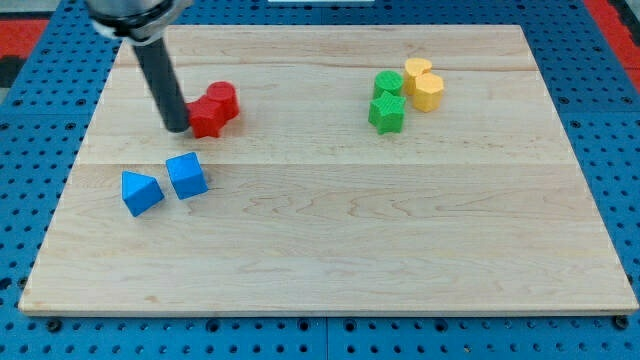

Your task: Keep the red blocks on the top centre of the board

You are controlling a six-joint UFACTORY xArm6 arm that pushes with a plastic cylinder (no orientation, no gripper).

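- My tip (177, 127) has no jaws to open or close; it touches the left side of the red blocks (214, 109), in the board's (320, 260) upper left.
- Bare wood runs rightward from the reds to the green blocks (386, 100) and yellow blocks (423, 84).
- Two blue blocks (163, 184) sit below my tip, apart.
- The red pair's long axis slants up-right.

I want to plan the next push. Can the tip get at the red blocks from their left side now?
Probably yes. My tip already stands just at the view's left of the two red blocks, seemingly touching the nearer one, with nothing between. The blue blocks lie lower on the board, out of the way.
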